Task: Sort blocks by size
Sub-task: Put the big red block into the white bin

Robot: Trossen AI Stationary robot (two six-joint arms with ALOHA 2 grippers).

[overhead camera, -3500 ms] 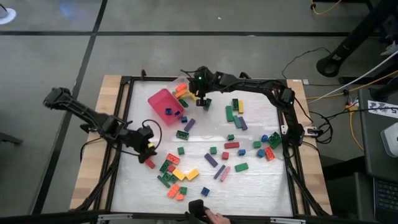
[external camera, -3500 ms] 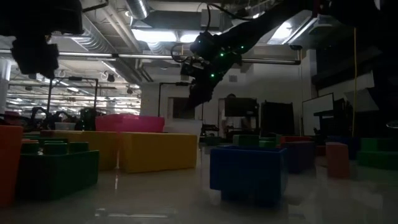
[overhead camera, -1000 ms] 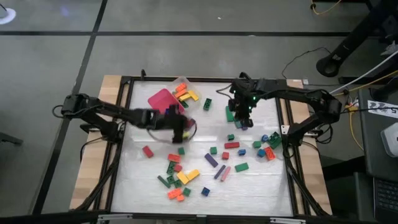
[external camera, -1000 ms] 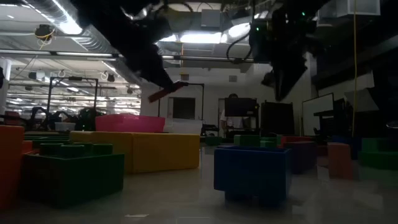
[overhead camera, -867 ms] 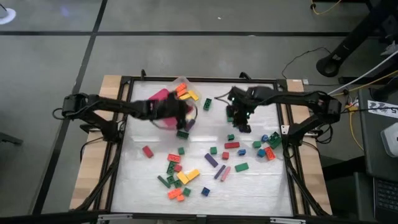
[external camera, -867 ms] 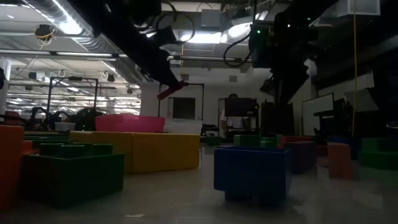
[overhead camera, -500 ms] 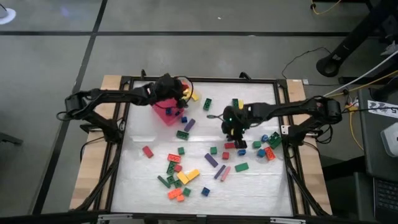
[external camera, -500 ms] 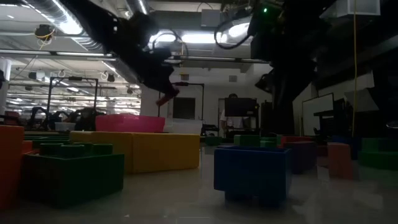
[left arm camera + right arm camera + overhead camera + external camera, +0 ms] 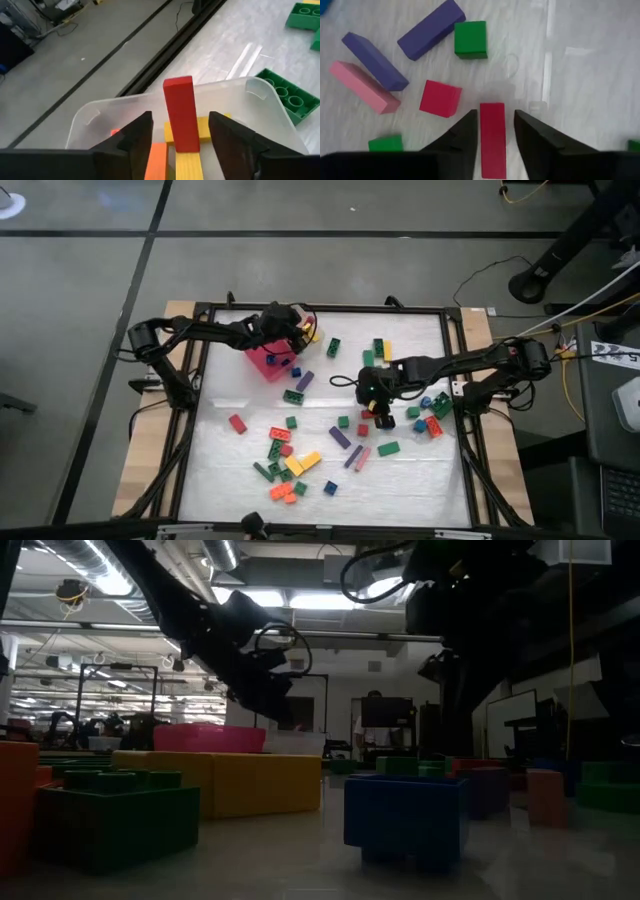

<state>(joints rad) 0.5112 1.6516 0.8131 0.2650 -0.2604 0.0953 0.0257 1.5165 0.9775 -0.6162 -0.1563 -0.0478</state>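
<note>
Left gripper (image 9: 179, 131) above clear tray (image 9: 260, 95) at far edge of table (image 9: 420, 480), beside pink tray (image 9: 262, 350). Fingers spread; long red brick (image 9: 180, 120) upright between them with a gap either side, over yellow and orange bricks in tray.

Right gripper (image 9: 492, 127) low over mid-table, fingers apart, straddling flat red bar (image 9: 493, 140) without pinching it. Red square brick (image 9: 440, 98), green brick (image 9: 470, 37), two purple bars (image 9: 431, 28), pink bar (image 9: 362, 86) near. Other bricks scattered toward the near edge.

A pink square tray (image 9: 262, 350) sits tilted near the far left of the white counter (image 9: 330, 470), just beside a clear plastic tray (image 9: 260, 97). Black framing (image 9: 470, 450) borders the counter; cables (image 9: 520, 265) trail across the grey floor (image 9: 90, 290)
</note>
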